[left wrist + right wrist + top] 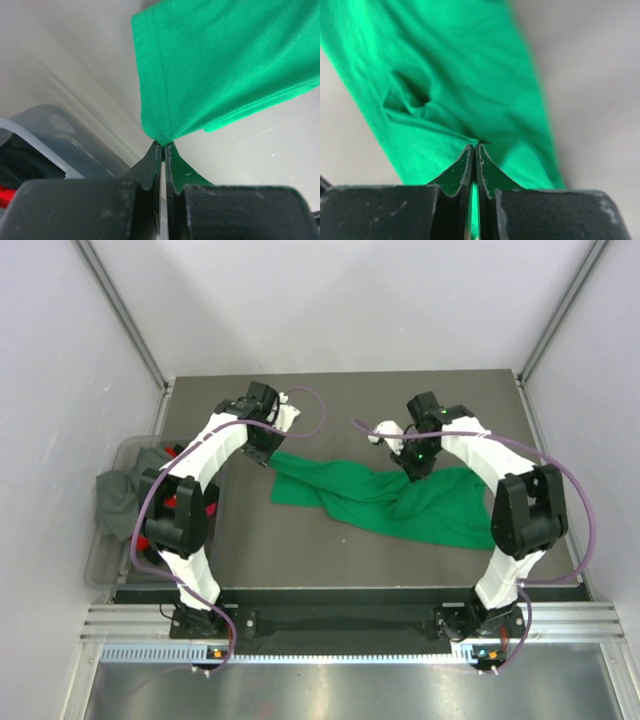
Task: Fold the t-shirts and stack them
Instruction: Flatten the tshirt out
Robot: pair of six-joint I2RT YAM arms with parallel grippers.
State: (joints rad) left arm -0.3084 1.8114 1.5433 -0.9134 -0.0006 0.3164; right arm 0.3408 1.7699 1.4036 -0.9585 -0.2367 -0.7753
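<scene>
A bright green t-shirt (400, 505) lies stretched and rumpled across the middle of the dark table. My left gripper (271, 453) is at its far left corner, and in the left wrist view that gripper (163, 144) is shut on the hemmed corner of the green cloth (225, 65), which is lifted off the table. My right gripper (414, 476) sits over the shirt's middle right. In the right wrist view its jaws (475, 146) are shut on a raised fold of the green cloth (445, 75). A grey t-shirt (118, 495) hangs over the bin's edge, with red cloth (170, 503) behind my left arm.
A clear plastic bin (100, 562) stands at the table's left edge, its rim (75, 145) close below my left gripper. White walls close in the table at the back and both sides. The arm bases and a metal rail (340, 625) run along the near edge.
</scene>
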